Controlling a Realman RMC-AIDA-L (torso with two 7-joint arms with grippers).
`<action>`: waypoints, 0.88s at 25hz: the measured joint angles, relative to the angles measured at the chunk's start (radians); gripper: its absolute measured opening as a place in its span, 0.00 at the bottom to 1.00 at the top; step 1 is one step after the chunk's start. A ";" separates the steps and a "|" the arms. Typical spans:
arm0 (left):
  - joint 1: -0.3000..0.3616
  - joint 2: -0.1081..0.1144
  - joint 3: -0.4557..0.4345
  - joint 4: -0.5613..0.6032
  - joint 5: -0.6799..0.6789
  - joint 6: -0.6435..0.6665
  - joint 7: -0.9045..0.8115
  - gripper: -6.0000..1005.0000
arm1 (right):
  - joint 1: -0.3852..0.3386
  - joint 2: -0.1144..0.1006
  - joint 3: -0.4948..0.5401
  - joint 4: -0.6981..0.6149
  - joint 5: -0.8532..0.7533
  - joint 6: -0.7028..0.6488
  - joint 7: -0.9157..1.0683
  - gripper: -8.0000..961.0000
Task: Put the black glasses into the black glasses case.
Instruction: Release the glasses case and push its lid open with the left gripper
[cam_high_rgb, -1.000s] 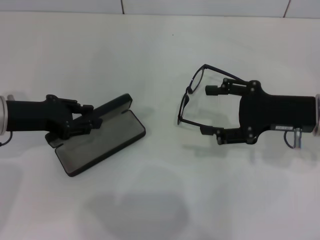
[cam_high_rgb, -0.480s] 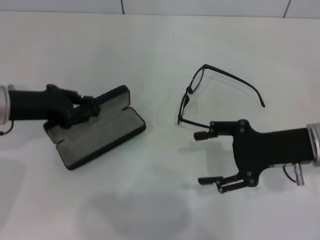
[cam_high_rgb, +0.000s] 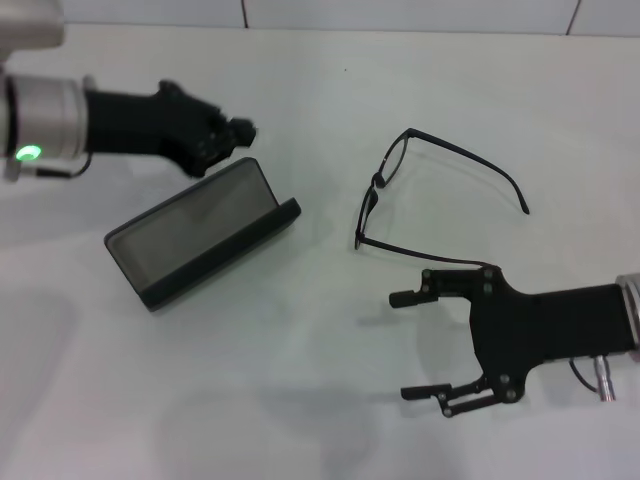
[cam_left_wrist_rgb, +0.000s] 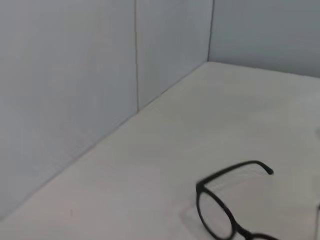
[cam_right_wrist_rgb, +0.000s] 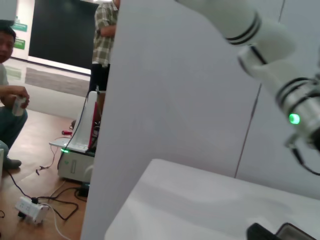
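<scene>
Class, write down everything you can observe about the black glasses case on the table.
The black glasses case is a matte black, hard rectangular clamshell with rounded corners. It lies open on the white table, skewed at an angle, its smooth grey lining facing up and one half standing as a raised edge along the side nearest the black glasses. Nothing is inside it. The left gripper is just behind it, not touching it as far as the head view shows. The glasses lie apart from it.

Thin black-framed glasses (cam_high_rgb: 400, 195) with clear lenses lie unfolded near the white table's middle, well apart from a matte black rectangular clamshell case (cam_high_rgb: 200, 235) lying open toward its left edge.
</scene>
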 joint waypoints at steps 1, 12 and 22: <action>-0.018 -0.001 0.000 0.008 0.016 -0.015 0.002 0.08 | -0.004 0.001 0.000 0.000 0.000 -0.002 -0.006 0.83; -0.107 0.005 0.001 0.026 0.155 -0.053 -0.183 0.06 | -0.050 0.002 0.005 0.011 0.007 -0.008 -0.032 0.83; -0.116 0.004 0.001 0.014 0.345 -0.061 -0.355 0.37 | -0.030 0.002 0.000 0.007 0.004 -0.004 -0.033 0.83</action>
